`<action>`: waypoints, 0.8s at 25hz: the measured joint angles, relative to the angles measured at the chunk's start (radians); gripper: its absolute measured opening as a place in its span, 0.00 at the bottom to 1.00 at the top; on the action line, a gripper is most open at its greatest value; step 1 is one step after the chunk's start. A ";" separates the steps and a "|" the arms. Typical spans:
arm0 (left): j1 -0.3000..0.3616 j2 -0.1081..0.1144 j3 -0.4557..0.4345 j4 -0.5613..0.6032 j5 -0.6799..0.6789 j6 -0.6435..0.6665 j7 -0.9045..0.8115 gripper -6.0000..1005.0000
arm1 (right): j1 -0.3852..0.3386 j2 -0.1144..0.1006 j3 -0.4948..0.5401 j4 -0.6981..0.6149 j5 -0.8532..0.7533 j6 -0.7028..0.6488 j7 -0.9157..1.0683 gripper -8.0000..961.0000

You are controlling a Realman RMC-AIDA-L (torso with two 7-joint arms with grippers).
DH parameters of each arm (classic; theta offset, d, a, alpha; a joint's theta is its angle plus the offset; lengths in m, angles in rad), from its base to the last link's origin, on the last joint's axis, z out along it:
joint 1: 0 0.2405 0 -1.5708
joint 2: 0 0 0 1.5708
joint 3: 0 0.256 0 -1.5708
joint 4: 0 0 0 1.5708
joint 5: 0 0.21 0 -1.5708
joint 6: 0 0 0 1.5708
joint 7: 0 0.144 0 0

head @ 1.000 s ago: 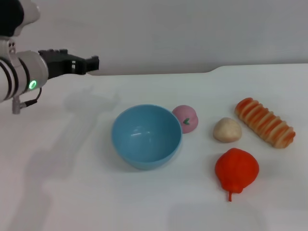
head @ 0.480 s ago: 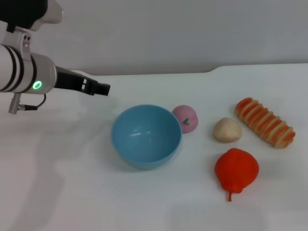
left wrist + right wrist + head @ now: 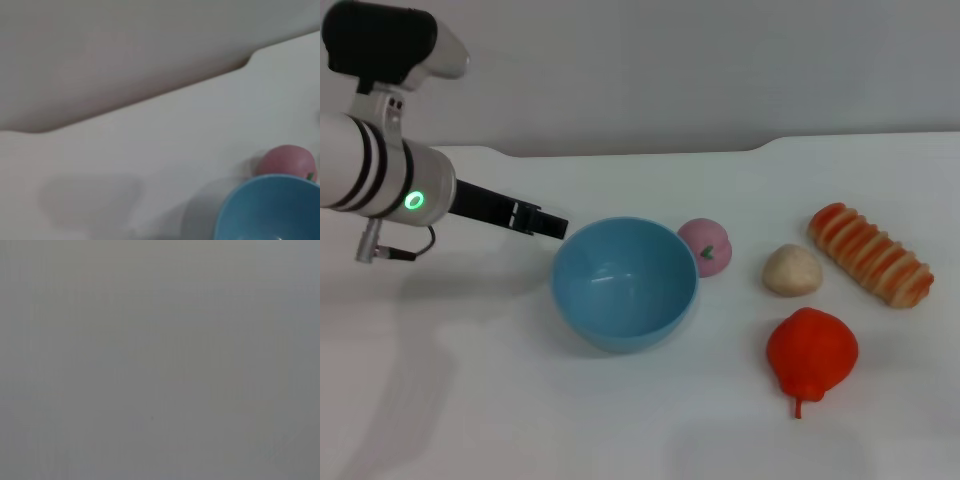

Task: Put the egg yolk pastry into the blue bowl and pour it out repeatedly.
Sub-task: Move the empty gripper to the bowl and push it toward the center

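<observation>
Progress nil: egg yolk pastry (image 3: 792,270) outside empty blue bowl (image 3: 624,283); left gripper (image 3: 548,223) beside rim, fingers open.

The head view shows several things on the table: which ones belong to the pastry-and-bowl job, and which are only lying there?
For the job:
- egg yolk pastry, on the table
- blue bowl, empty
- left pincer, near the bowl's rim

Only lying there:
- pink ball, beside the bowl
- orange ridged bread
- red pear-shaped fruit

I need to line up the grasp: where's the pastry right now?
In the head view the pastry sits on the table right of centre, between the pink ball and the ridged bread, above the red fruit.
</observation>
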 joint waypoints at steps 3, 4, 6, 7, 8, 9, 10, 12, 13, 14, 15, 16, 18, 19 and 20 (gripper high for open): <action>-0.013 -0.001 0.004 0.038 -0.014 0.005 0.000 0.81 | -0.001 0.000 0.000 0.000 0.000 0.000 0.000 0.53; -0.016 -0.001 0.005 0.049 -0.015 0.008 0.000 0.81 | -0.001 0.000 0.000 0.000 0.000 0.000 0.000 0.53; -0.023 -0.002 0.006 0.065 -0.017 0.015 0.000 0.81 | -0.002 0.000 0.000 0.000 0.000 0.000 0.000 0.53; -0.026 -0.002 0.007 0.075 -0.020 0.021 0.000 0.81 | -0.003 0.000 0.000 0.001 0.000 0.000 0.000 0.53; -0.028 -0.002 0.008 0.085 -0.024 0.026 0.000 0.81 | -0.004 0.000 0.001 0.001 0.000 0.000 0.000 0.53; -0.030 -0.002 0.008 0.094 -0.031 0.034 0.002 0.81 | -0.004 0.000 0.001 0.002 0.000 0.000 0.000 0.53; -0.032 -0.002 0.009 0.109 -0.043 0.048 0.005 0.81 | -0.005 0.000 0.001 0.002 0.000 0.000 0.000 0.53; -0.035 -0.002 0.014 0.128 -0.061 0.065 0.009 0.81 | -0.006 0.000 0.002 0.003 0.000 0.000 0.000 0.53; -0.037 -0.002 0.017 0.138 -0.069 0.071 0.010 0.81 | -0.006 0.000 0.002 0.003 0.000 0.000 0.000 0.53; -0.037 -0.002 0.017 0.138 -0.069 0.071 0.010 0.81 | -0.007 0.000 0.002 0.003 0.000 0.000 0.000 0.53; -0.044 -0.002 0.019 0.161 -0.077 0.074 0.010 0.81 | -0.007 0.000 0.002 0.003 0.000 0.000 0.000 0.53; -0.045 -0.002 0.019 0.165 -0.077 0.075 0.010 0.80 | -0.007 0.000 0.002 0.003 0.000 0.000 0.000 0.53; -0.046 -0.002 0.020 0.179 -0.077 0.081 0.010 0.80 | -0.007 0.000 0.002 0.003 0.000 0.000 0.000 0.53; -0.046 -0.002 0.021 0.185 -0.077 0.086 0.010 0.80 | -0.007 0.000 0.002 0.003 0.000 0.000 0.000 0.53; -0.047 -0.002 0.026 0.194 -0.077 0.096 0.010 0.80 | -0.008 0.000 0.002 0.003 0.000 0.000 0.000 0.53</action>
